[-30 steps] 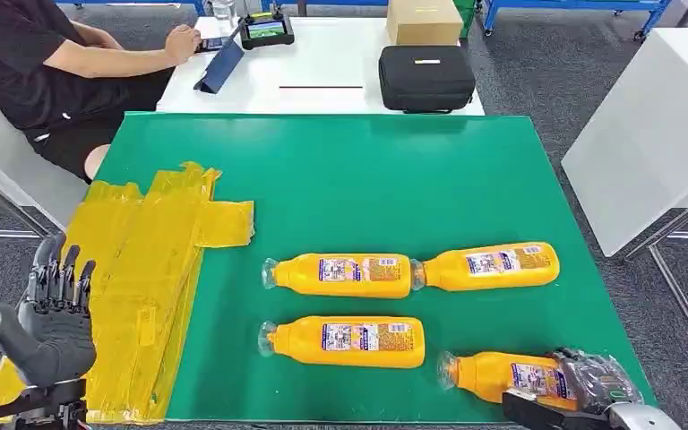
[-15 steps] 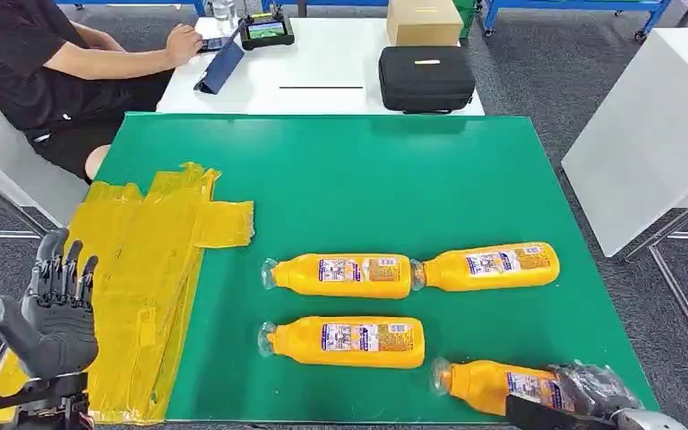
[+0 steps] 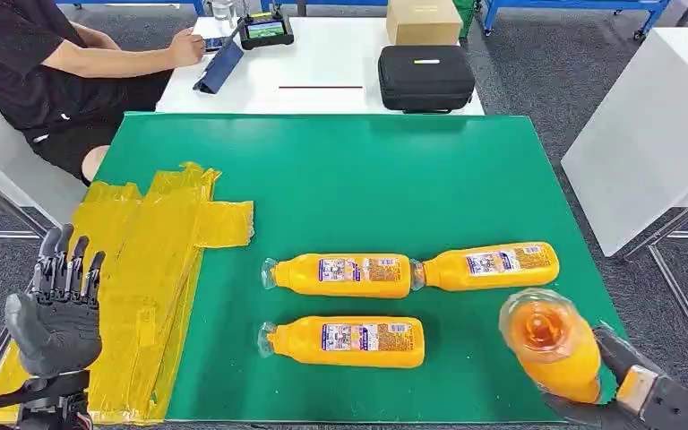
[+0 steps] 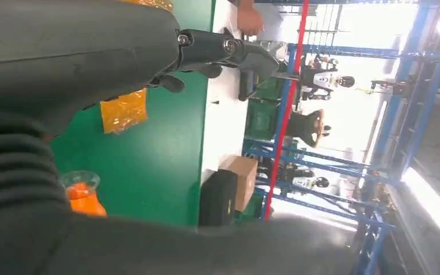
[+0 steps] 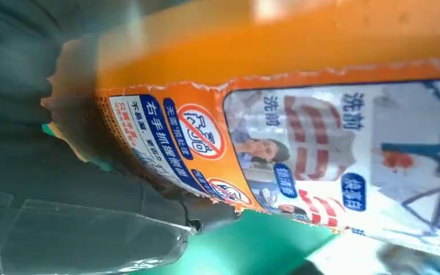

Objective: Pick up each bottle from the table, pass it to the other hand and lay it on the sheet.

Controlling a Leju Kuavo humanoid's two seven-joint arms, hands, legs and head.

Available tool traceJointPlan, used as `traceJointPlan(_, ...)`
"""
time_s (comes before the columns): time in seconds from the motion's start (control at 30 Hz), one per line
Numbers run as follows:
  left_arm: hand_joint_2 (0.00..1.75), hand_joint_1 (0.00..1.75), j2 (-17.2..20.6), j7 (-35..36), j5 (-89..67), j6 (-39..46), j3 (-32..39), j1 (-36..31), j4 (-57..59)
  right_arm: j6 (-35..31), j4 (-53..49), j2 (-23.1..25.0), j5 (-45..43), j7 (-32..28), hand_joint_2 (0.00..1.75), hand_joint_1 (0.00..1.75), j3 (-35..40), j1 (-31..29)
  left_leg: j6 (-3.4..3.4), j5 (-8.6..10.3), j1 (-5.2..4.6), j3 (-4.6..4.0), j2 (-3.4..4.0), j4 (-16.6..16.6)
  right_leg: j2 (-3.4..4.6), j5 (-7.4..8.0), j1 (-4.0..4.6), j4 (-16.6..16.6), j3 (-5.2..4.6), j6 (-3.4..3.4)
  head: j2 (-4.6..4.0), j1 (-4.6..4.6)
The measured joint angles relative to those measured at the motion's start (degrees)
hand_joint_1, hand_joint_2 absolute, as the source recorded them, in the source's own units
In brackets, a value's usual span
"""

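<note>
Green table (image 3: 367, 179): right hand (image 3: 645, 394) grips orange-filled bottle (image 3: 551, 345); left hand (image 3: 54, 309) spread.

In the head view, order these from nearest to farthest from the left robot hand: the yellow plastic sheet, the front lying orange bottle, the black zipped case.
1. The yellow plastic sheet, right beside the left robot hand, at the table's left edge.
2. The front lying orange bottle, mid-table, to the right of the sheet.
3. The black zipped case, on the white table beyond.
</note>
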Motion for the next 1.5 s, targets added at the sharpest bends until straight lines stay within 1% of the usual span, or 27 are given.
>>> traceJointPlan(0.17,1.75,0.0,0.1,-0.7,0.9,0.0,-0.2,-0.9,0.7,0.9,-0.7,1.7,-1.7,-0.7,1.75,1.75,-0.3,-1.0,0.0,0.0,0.01,-0.08,0.03,0.0,0.01,0.0,0.0,0.0,0.0,0.0,0.0,-0.02)
traceJointPlan(0.23,1.75,0.0,0.4,-1.5,1.7,-0.3,-0.7,-1.3,0.7,1.6,-0.4,1.9,-2.6,-1.5,1.75,1.75,1.1,-3.6,0.0,0.0,0.02,-0.08,0.07,0.0,0.08,0.01,0.0,0.0,0.0,0.0,0.0,-0.02)
traceJointPlan(0.33,1.75,0.0,0.8,-2.2,1.8,-0.5,-2.3,-1.9,0.7,1.5,0.9,2.6,-2.1,-1.4,1.75,1.75,5.3,-9.8,-0.01,0.01,0.02,0.07,0.33,0.0,0.25,0.03,0.01,0.0,0.04,-0.01,0.0,-0.02)
traceJointPlan(0.37,1.75,0.0,0.9,-2.4,1.8,-0.5,-2.8,-2.0,0.7,1.0,2.1,3.2,-1.7,-0.8,1.75,1.75,8.8,-11.7,-0.01,0.02,0.02,0.06,0.31,0.0,0.24,0.03,0.01,0.0,0.07,-0.01,0.0,-0.02)
traceJointPlan(0.43,1.75,0.0,1.2,-2.4,1.0,-0.4,-4.0,-2.0,0.6,-0.4,4.1,4.7,-0.6,1.7,1.75,1.75,13.0,-16.9,-0.02,0.05,0.06,0.03,0.36,0.0,0.25,0.11,0.03,0.0,0.07,-0.06,0.0,-0.02)
traceJointPlan(0.5,1.75,0.0,1.4,-2.3,-0.9,-0.2,-5.9,-2.8,0.5,-4.4,7.1,7.6,2.0,6.8,1.75,1.75,17.9,-23.5,-0.07,0.08,0.09,0.07,0.51,0.0,0.44,0.18,0.05,0.0,0.05,-0.14,0.0,-0.02)
traceJointPlan(0.57,1.75,0.0,1.7,-0.9,-2.0,-0.1,-8.2,-4.4,0.5,-9.5,10.7,11.5,4.9,13.5,1.75,1.75,22.8,-30.4,-0.14,0.18,0.1,0.08,0.55,0.0,0.46,0.24,0.07,0.0,0.02,-0.11,0.0,0.0)
traceJointPlan(0.6,1.75,0.0,1.7,-0.1,-2.1,0.3,-9.9,-5.9,0.7,-12.6,13.3,14.2,6.3,16.5,1.75,1.75,25.3,-34.5,-0.19,0.29,0.1,0.11,0.55,0.0,0.46,0.36,0.08,0.0,-0.07,-0.28,0.0,-0.02)
traceJointPlan(0.63,1.75,0.0,1.7,0.4,-2.0,0.9,-11.7,-7.3,1.1,-15.1,15.5,16.5,7.2,18.3,1.75,1.75,27.6,-37.6,-0.18,0.39,0.1,0.05,0.53,0.0,0.46,0.41,0.07,0.0,-0.14,-0.21,0.0,-0.04)
traceJointPlan(0.73,1.75,0.0,1.7,1.7,-1.0,1.8,-16.2,-11.5,3.0,-19.6,20.4,21.8,9.0,21.4,1.75,1.75,32.7,-44.6,-0.26,0.5,0.17,-0.04,0.24,0.0,0.29,0.42,0.11,0.0,-0.16,-0.2,0.0,-0.02)
traceJointPlan(0.8,1.75,0.0,1.8,2.1,-0.3,2.1,-18.7,-13.9,4.4,-20.7,23.0,24.5,9.5,22.1,1.75,1.75,35.2,-47.8,-0.28,0.52,0.19,-0.08,0.21,0.0,0.25,0.42,0.11,0.1,-0.17,-0.2,0.0,-0.02)
traceJointPlan(0.9,1.75,0.0,2.0,2.4,1.2,2.1,-21.4,-16.2,5.8,-21.4,25.6,27.3,10.5,22.9,1.75,1.75,37.8,-50.5,-0.29,0.52,0.2,-0.15,0.19,0.0,0.25,0.42,0.12,0.1,-0.22,-0.19,0.0,0.0)
traceJointPlan(0.93,1.75,0.0,2.3,2.4,2.1,2.0,-22.1,-17.5,6.6,-21.7,26.4,28.2,10.8,23.3,1.75,1.75,38.6,-51.4,-0.29,0.52,0.2,-0.24,0.1,0.0,0.2,0.42,0.11,0.1,-0.3,-0.19,0.0,-0.02)
traceJointPlan(1.07,1.75,0.0,3.0,2.7,4.7,1.9,-24.3,-21.9,9.5,-22.4,29.2,30.9,11.6,24.7,1.75,1.75,41.5,-54.6,-0.29,0.53,0.19,-0.31,0.13,0.0,0.2,0.42,0.09,0.1,-0.37,-0.19,0.0,-0.02)
traceJointPlan(1.2,1.75,0.0,3.1,4.3,7.2,4.8,-26.2,-25.0,11.4,-23.0,31.0,33.6,10.6,25.4,1.75,1.75,44.0,-56.2,-0.29,0.52,0.18,-0.32,0.07,0.0,0.19,0.42,0.09,0.1,-0.37,-0.19,0.0,0.0)
traceJointPlan(1.33,1.75,0.0,3.1,5.0,8.4,8.1,-27.1,-26.5,12.1,-24.0,31.8,34.3,10.7,25.4,1.75,1.75,45.8,-56.5,-0.29,0.52,0.18,-0.37,0.08,0.0,0.19,0.42,0.08,0.1,-0.43,-0.19,0.0,-0.02)
traceJointPlan(1.5,1.75,0.0,3.1,5.0,10.1,10.4,-27.3,-27.1,12.4,-24.6,32.7,34.6,13.7,24.5,1.75,1.75,48.4,-56.0,-0.29,0.52,0.18,-0.44,0.08,0.0,0.19,0.42,0.08,0.1,-0.5,-0.19,0.0,0.02)
